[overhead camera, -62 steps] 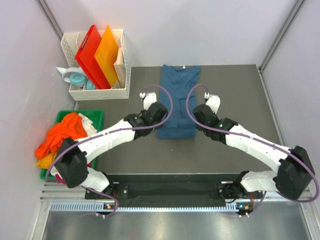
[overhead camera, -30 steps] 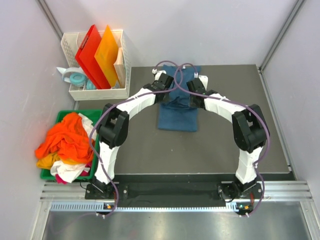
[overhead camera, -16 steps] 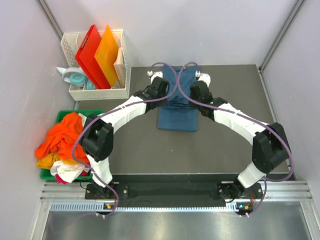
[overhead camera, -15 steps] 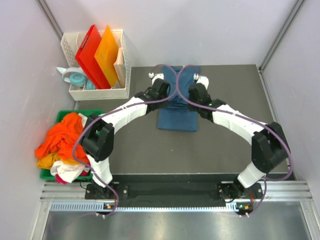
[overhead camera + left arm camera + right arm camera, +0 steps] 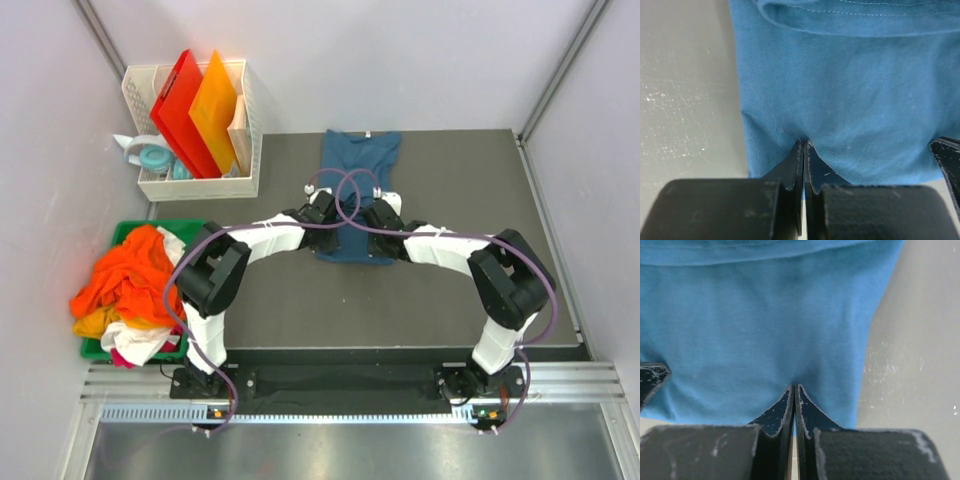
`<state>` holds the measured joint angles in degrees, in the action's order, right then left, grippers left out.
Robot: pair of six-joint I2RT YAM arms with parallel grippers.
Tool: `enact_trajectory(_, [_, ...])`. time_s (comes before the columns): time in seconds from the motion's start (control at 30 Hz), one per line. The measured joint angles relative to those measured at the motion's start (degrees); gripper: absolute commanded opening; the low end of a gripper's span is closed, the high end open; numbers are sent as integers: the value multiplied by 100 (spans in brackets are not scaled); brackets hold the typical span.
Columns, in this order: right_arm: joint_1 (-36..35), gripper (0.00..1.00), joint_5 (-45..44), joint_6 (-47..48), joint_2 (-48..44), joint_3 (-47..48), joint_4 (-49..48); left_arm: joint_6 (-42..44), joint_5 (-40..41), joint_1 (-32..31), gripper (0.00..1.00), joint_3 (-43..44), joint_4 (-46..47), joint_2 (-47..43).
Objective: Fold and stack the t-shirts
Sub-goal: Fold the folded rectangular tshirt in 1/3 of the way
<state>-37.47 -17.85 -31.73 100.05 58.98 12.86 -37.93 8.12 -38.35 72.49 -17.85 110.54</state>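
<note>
A dark teal-blue t-shirt [image 5: 360, 160] lies lengthwise on the dark table mat, collar at the far end. My left gripper [image 5: 326, 216] and right gripper [image 5: 378, 218] sit side by side over its near part. In the left wrist view the left gripper [image 5: 804, 143] is shut and pinches a peak of blue fabric [image 5: 850, 100]. In the right wrist view the right gripper [image 5: 794, 388] is shut on the fabric [image 5: 755, 330] the same way. A stitched hem fold crosses the top of both wrist views. Orange, yellow and white shirts [image 5: 125, 275] are piled in a green bin [image 5: 192, 228] at the left.
A white basket [image 5: 245, 120] holding red and orange boards [image 5: 195, 110] stands at the far left, with teal headphones [image 5: 153, 157] beside it. Bare grey mat [image 5: 470, 190] lies right of the shirt. Walls close in on both sides.
Both grippers have moved from the far part of the shirt back toward the near side. The fabric that was lifted and bunched there now lies flatter.
</note>
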Motion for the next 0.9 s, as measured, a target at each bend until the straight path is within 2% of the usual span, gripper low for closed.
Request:
enact_trajectory(0.13, [-2,0,-7,-166,-2,-221,-105,-92,-31,4,0,-175,214,-35])
enact_trajectory(0.4, [-192,0,-94,-542,-407,-813,-428,-348,-2,-166,0,-1078,787,-581])
enact_trajectory(0.73, [-807,0,-310,-1056,-1008,-1408,-168,-715,457,-981,0,-1733,752,-1110])
enact_trajectory(0.9, [-1182,0,-291,-1412,-1606,-1845,341,-1060,592,-1580,0,-2122,452,-1539])
